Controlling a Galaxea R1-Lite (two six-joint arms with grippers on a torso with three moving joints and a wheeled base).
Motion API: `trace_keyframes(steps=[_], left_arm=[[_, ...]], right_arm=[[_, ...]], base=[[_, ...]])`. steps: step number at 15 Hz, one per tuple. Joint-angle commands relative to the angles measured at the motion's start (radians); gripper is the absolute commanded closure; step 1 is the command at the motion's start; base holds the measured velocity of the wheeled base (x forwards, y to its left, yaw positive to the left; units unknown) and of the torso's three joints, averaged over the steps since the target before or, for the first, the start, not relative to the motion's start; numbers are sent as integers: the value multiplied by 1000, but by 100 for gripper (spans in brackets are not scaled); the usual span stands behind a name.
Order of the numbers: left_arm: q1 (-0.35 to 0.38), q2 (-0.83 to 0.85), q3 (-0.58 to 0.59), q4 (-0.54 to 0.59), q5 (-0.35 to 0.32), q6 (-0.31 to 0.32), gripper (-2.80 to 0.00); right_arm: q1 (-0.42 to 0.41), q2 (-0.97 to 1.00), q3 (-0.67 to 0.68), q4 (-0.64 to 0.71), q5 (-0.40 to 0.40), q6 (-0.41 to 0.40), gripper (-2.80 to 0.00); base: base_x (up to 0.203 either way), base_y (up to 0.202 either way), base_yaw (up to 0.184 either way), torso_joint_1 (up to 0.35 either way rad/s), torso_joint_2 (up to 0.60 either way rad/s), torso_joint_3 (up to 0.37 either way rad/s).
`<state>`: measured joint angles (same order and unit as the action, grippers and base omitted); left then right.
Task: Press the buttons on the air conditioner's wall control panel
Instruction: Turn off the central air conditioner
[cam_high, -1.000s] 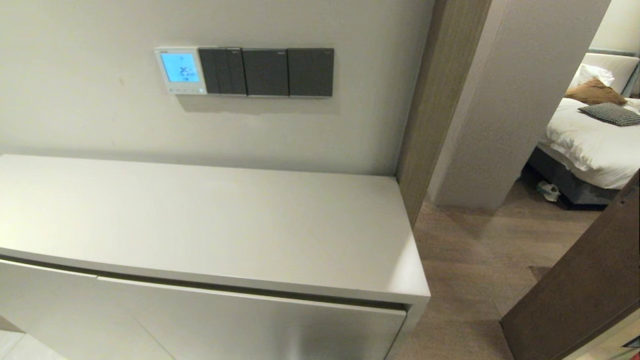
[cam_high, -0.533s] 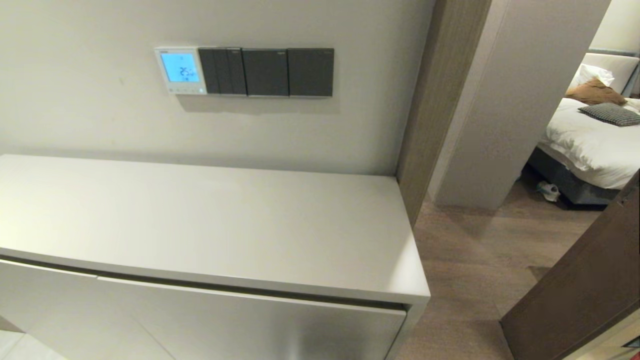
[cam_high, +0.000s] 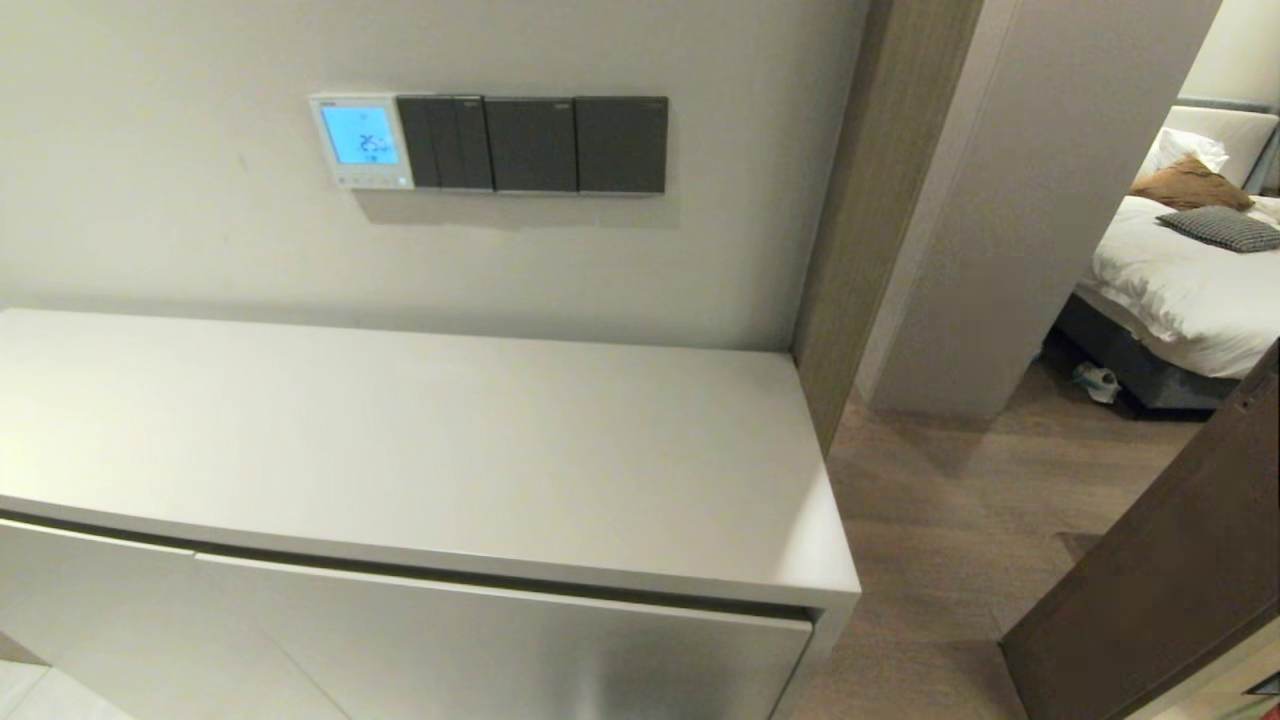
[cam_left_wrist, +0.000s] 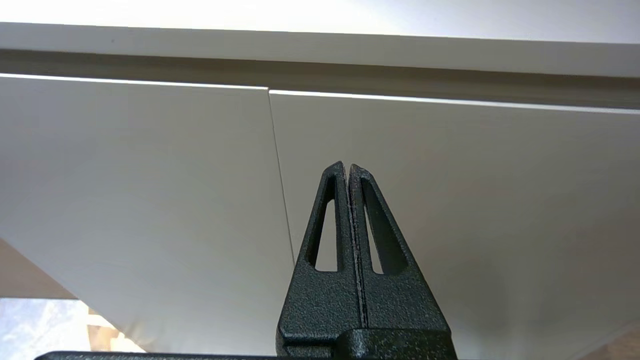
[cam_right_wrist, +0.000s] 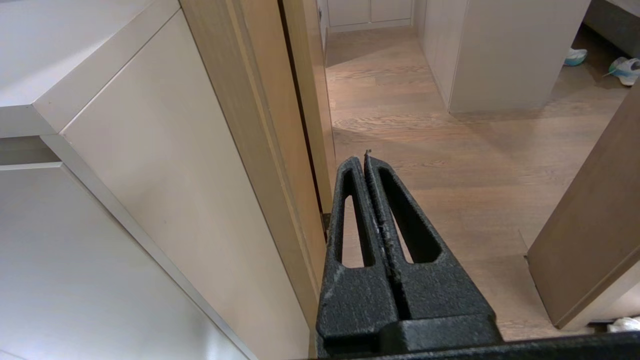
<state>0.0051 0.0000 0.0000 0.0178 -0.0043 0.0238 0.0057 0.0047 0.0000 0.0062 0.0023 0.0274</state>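
Observation:
The air conditioner's wall control panel (cam_high: 361, 141) is a small white square with a blue-lit screen, on the wall at the upper left of the head view. Its buttons (cam_high: 365, 181) form a row of tiny white keys under the screen. Neither arm shows in the head view. My left gripper (cam_left_wrist: 347, 167) is shut and empty, low in front of the white cabinet doors (cam_left_wrist: 150, 200). My right gripper (cam_right_wrist: 362, 159) is shut and empty, beside the cabinet's right end, above the wooden floor (cam_right_wrist: 450, 150).
Three dark grey switch plates (cam_high: 535, 144) sit right of the panel. A white cabinet top (cam_high: 420, 450) stands out from the wall below it. A wooden door frame (cam_high: 870, 200) is to the right, an open door (cam_high: 1160, 580) at the lower right, a bed (cam_high: 1180, 270) beyond.

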Motion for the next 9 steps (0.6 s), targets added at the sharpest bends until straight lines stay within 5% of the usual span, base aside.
trace_keyframes(steps=[1, 9], left_arm=[[1, 0, 0, 1, 0, -1, 0], [1, 0, 0, 2, -3, 10, 0]], right_arm=[[0, 0, 2, 0, 1, 0, 0], [0, 0, 2, 0, 1, 0, 0]], base=[[0, 0, 0, 0, 0, 0], [0, 0, 0, 0, 0, 0]])
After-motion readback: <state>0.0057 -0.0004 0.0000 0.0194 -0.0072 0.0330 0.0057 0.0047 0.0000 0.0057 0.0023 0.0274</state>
